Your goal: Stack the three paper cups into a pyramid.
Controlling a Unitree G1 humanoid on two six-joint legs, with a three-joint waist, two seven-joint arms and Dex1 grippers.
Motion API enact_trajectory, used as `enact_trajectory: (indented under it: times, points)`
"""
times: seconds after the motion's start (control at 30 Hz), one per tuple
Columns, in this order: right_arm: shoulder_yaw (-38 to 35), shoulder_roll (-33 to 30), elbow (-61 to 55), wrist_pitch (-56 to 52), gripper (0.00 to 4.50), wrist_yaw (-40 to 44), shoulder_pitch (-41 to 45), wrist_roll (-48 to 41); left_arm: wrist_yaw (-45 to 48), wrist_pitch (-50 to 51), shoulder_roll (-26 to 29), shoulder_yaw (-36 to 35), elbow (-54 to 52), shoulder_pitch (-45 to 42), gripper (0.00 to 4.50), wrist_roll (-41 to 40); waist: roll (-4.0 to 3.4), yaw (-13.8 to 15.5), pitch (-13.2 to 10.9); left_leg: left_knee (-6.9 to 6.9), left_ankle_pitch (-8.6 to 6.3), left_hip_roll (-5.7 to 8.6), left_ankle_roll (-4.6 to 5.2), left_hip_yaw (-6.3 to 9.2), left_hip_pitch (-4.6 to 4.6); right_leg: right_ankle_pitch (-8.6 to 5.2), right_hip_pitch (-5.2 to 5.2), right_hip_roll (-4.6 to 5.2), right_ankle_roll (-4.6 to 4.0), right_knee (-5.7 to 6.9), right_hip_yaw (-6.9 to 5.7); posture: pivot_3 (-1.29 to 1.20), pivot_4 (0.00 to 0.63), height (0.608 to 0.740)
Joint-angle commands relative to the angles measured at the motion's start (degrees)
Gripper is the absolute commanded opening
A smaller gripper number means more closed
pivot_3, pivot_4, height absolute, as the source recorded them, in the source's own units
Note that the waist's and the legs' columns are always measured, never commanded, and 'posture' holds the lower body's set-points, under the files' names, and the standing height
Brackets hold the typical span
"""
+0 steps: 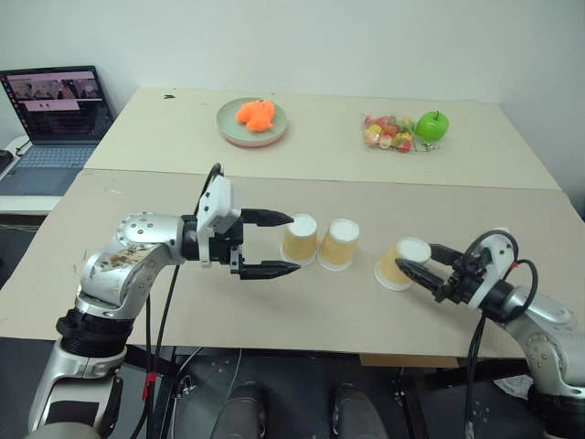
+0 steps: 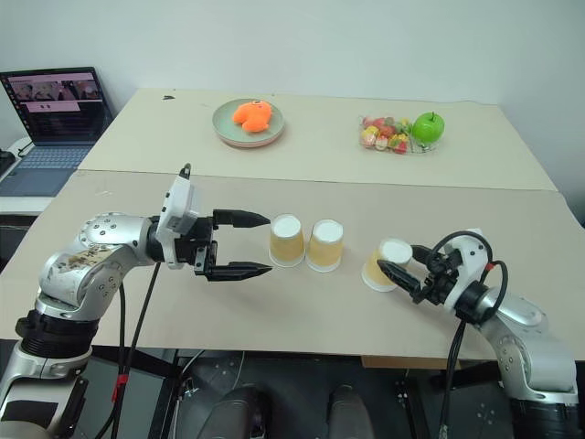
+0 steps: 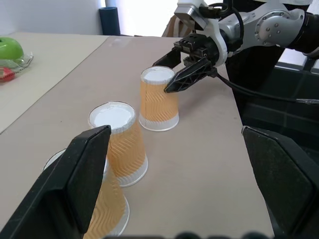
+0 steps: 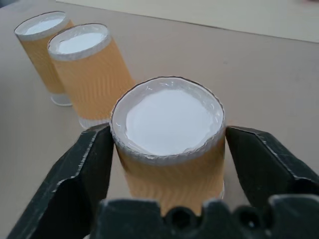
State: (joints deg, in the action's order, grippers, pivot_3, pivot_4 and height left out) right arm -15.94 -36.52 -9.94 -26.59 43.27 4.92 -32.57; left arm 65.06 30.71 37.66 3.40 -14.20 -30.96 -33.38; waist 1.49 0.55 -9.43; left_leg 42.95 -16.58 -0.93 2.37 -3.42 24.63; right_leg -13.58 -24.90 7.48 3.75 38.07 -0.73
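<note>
Two paper cups stand upside down, side by side at the table's middle: the left cup and the middle cup. A third paper cup sits to their right, tipped slightly, white base up. My right gripper is closing on this third cup, and in the right wrist view its black fingers are on both sides of the cup. My left gripper is open just left of the left cup, its fingertips short of it and touching nothing. No cup rests on top of another.
At the back of the table are a green plate with an orange object, a clear dish of candies and a green apple. An open laptop sits far left. The table's front edge runs well below the cups.
</note>
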Motion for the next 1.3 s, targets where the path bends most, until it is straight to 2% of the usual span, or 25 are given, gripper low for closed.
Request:
enact_trajectory:
  times: [0.03,0.17,0.37,0.57,0.77,1.0,1.3]
  points:
    - [0.1,0.5,0.3,2.2,2.61,0.5,1.5,0.7,-1.2,0.3,0.3,-1.8,-2.6,1.0,4.5,-1.1,0.0,0.0,0.0,0.0,0.0,0.0,0.0,0.0,0.0,0.0,0.0,0.0,0.0,0.0,0.0,0.0,0.15,0.676]
    - [0.4,0.3,0.6,1.8,2.59,0.4,2.0,0.8,-2.1,0.6,1.3,-3.1,-2.1,2.7,4.5,-1.0,0.0,0.0,0.0,0.0,0.0,0.0,0.0,0.0,0.01,0.0,0.0,0.0,0.0,0.0,0.0,0.0,0.15,0.676]
    - [0.1,-1.1,-0.4,0.4,2.59,0.7,6.2,-0.5,-0.3,-1.2,6.5,-6.1,0.4,9.3,4.5,0.6,-0.02,-0.8,0.0,-0.05,0.01,-0.02,-0.02,0.0,-0.01,0.0,-0.07,0.0,0.0,0.04,0.02,0.0,0.15,0.676]
    - [-2.0,-5.6,1.6,-6.0,2.59,2.8,26.6,-8.7,-1.9,-0.9,7.1,-8.3,1.2,11.4,4.5,0.3,-0.15,-1.2,-0.1,-0.03,0.03,-0.04,-0.05,-0.01,0.05,0.01,-0.15,0.0,-0.02,0.08,0.02,0.0,0.15,0.676]
    - [5.6,-6.8,4.9,-9.8,2.59,11.1,37.2,-9.4,-3.5,-1.2,5.3,-7.1,-0.6,11.9,4.5,0.4,-0.14,-0.8,-0.1,-0.04,0.01,-0.03,-0.02,-0.01,0.15,-0.03,-0.15,0.0,-0.07,-0.04,-0.06,0.0,0.15,0.676]
    - [16.5,-3.9,9.0,-9.6,2.59,20.6,42.0,-5.9,-4.2,-0.9,4.6,-7.4,-2.3,12.8,4.5,-0.2,-0.14,-1.1,-0.1,-0.01,0.01,-0.03,-0.03,0.0,0.2,-0.01,-0.25,0.04,-0.05,0.07,-0.07,0.0,0.15,0.676]
    - [19.1,-0.4,19.5,-5.1,2.59,26.3,46.7,-0.3,-7.3,-2.2,2.3,-8.5,-3.8,13.3,4.5,-0.2,-0.14,-1.1,-0.1,-0.01,0.03,-0.01,-0.05,-0.01,0.23,-0.01,-0.27,0.04,-0.05,0.03,-0.08,0.0,0.15,0.676]
